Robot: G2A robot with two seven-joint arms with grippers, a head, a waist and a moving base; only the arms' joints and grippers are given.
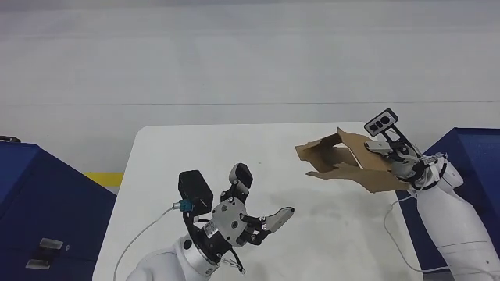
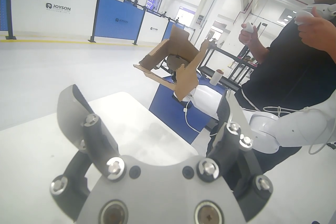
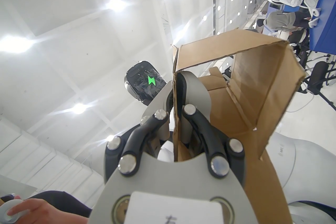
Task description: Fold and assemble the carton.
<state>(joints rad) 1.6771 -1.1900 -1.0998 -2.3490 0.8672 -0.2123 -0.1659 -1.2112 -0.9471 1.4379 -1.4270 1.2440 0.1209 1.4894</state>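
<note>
A brown cardboard carton point(image 1: 344, 162), partly folded with flaps sticking out, hangs in the air over the white table's point(image 1: 328, 226) right side. My right gripper point(image 1: 388, 154) is shut on one of its panels at the right end. In the right wrist view the carton point(image 3: 252, 70) wall runs between the two fingers point(image 3: 194, 88), tipped toward the ceiling. My left gripper point(image 1: 266, 203) stands open over the table's front left, well apart from the carton, with nothing between its fingers point(image 2: 76, 104). The left wrist view looks across at the raised carton point(image 2: 176, 62).
The table's right edge runs just under the carton, with a blue barrier point(image 1: 469, 144) beside it. A person point(image 2: 296, 62) holding controllers stands beyond that edge. More blue panels point(image 1: 39, 195) flank the table's left side.
</note>
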